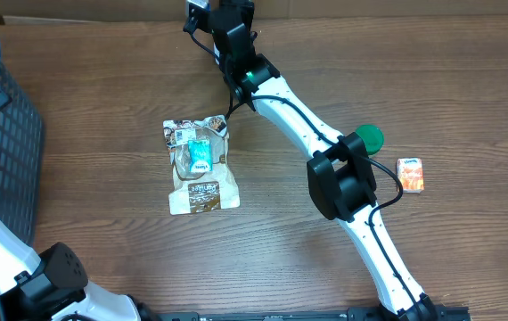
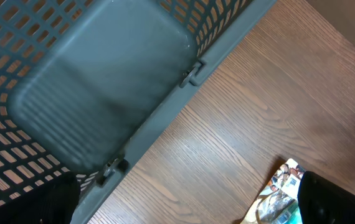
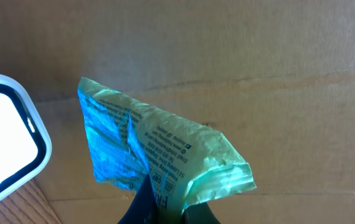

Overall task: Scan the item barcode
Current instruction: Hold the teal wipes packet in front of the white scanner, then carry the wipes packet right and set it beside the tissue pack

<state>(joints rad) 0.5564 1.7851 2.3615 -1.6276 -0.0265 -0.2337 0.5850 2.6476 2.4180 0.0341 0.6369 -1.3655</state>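
Pinches green printed packet [image 3: 156,146] by its bottom edge in tightly closed right claw [image 3: 165,210]; stands above fingertips, long axis leaning up-left toward white-framed scanner window [image 3: 3,143]. Spreads left claw [image 2: 187,208] wide, empty, near grey basket [image 2: 165,118].

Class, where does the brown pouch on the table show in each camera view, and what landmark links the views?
Overhead: pouch near the centre.
Left wrist: bottom right corner, cut off by the edge.
Right wrist: not in it.
Landmark: grey basket, at the left in overhead and left wrist views.
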